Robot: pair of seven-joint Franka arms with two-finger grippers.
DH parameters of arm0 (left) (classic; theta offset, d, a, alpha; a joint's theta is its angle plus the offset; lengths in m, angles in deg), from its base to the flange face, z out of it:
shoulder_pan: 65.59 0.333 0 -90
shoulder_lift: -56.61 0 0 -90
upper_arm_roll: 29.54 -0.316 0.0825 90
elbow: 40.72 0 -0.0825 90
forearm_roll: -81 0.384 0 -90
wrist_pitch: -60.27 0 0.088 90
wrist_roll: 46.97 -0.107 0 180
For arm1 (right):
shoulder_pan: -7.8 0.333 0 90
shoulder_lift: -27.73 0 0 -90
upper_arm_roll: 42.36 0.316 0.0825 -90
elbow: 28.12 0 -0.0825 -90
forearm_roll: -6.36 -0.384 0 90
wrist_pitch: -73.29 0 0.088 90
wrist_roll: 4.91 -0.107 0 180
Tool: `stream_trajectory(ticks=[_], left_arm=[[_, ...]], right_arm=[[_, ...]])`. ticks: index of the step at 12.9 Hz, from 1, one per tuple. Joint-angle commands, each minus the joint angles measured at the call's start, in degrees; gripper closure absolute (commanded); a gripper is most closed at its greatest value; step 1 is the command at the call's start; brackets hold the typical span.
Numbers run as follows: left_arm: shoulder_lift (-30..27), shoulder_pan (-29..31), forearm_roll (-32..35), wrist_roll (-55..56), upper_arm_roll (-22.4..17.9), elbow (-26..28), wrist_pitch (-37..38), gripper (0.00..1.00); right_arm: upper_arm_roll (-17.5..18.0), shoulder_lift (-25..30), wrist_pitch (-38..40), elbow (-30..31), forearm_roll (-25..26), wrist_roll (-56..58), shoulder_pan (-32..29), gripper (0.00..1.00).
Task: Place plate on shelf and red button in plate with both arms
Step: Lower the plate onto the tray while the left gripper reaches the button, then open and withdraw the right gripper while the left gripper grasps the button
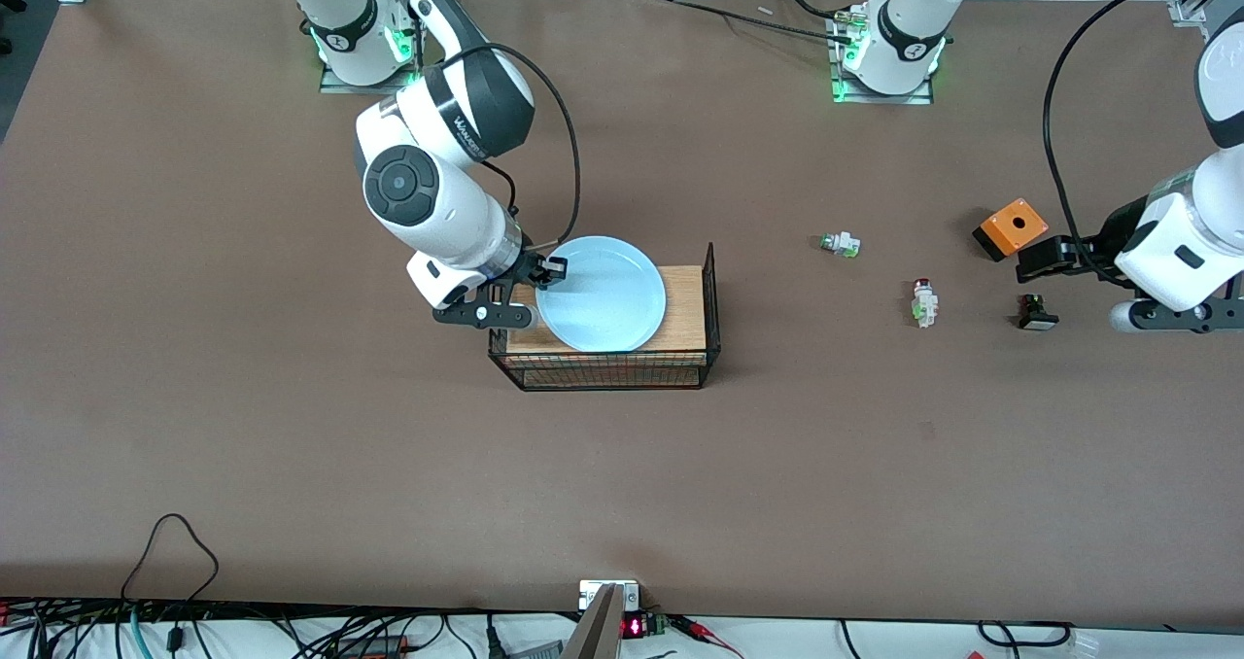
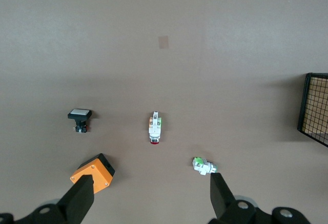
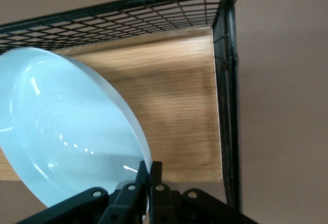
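Observation:
The pale blue plate hangs over the wire basket, covering most of its wooden floor. My right gripper is shut on the plate's rim at the side toward the right arm's end of the table. I cannot tell whether the plate touches the floor. The red button lies on its side on the bare table toward the left arm's end. My left gripper hovers open over the table beside the orange box, holding nothing, apart from the red button.
An orange box, a black part with a white face and a green-capped white part lie around the red button. The basket's black mesh walls stand up around its floor.

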Motion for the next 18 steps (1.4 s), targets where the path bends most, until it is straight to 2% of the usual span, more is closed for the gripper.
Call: stream_trajectory(ticks=[1, 3, 5, 6, 9, 10, 12, 14, 16, 18], left_arm=[[1.5, 0.1, 0.8, -1.2, 0.1, 2.1, -1.0, 0.0], [1.7, 0.1, 0.9, -1.4, 0.1, 6.3, -6.2, 0.0], [1.5, 0.1, 0.9, -1.4, 0.1, 8.9, -6.8, 0.0], [1.6, 0.1, 0.9, -1.4, 0.1, 9.5, -7.2, 0.0], [1.5, 0.8, 0.9, -1.8, 0.1, 16.1, -14.6, 0.0], [1.4, 0.9, 0.8, -2.1, 0.1, 18.5, -17.1, 0.0], [1.3, 1.4, 0.8, -3.8, 0.1, 22.3, -21.5, 0.0], [1.3, 1.4, 0.8, -3.8, 0.2, 25.1, -24.2, 0.0], [1.7, 1.2, 0.8, -3.8, 0.2, 28.0, -27.0, 0.0], [2.8, 1.1, 0.8, -3.8, 0.1, 31.5, -31.3, 0.0]], right_arm=[[-0.2, 0.3, -5.0, 3.5, 0.9, -0.8, 1.0, 0.96], [-0.2, 0.2, -7.3, 4.6, 0.9, -0.8, 1.6, 0.94], [-0.2, -0.3, -8.1, 4.4, 0.8, -1.0, 1.9, 0.93], [-0.2, -0.3, -7.9, 4.4, 0.8, -1.0, 1.9, 0.87], [-0.2, -0.3, -7.6, 3.9, 0.1, -0.5, 0.9, 0.61], [-0.2, -0.3, -7.3, 3.3, -0.5, -0.2, 0.7, 0.5], [-0.4, 0.4, -7.4, 1.0, -2.8, -0.3, -0.4, 0.17], [-0.4, 1.4, -7.1, -1.6, -7.4, -0.1, -0.6, 0.0], [-0.4, 3.1, -6.7, -1.6, -10.3, 0.0, -1.3, 0.0], [-0.5, 5.8, -5.0, -1.6, -10.6, 0.1, -1.4, 0.0]])
